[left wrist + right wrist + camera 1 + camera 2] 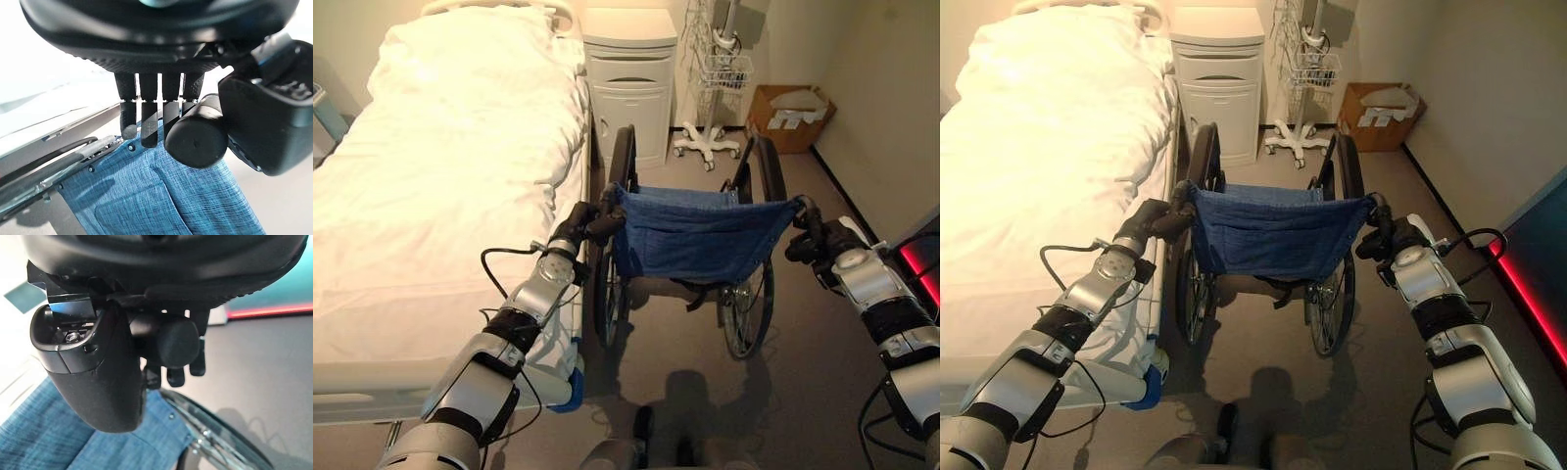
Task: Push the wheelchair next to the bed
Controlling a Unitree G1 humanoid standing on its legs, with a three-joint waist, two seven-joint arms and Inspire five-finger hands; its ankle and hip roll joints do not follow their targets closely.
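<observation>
Ahead, we see the bed (440,166) along the left; the wheelchair (695,235) stands just beside its long edge, facing a white cabinet (628,78) and wheeled stand (710,137). Our left hand (579,227) and right hand (815,238) each clasp a push handle (195,137), fingers (149,122) curled in the wrist views.

One wheelchair (695,240) between hands, two big wheels; one bed (440,166) beside left hand (576,227); one cabinet (628,83), one wheeled stand (710,98), one cardboard box (788,117) beyond right hand (818,240)
</observation>
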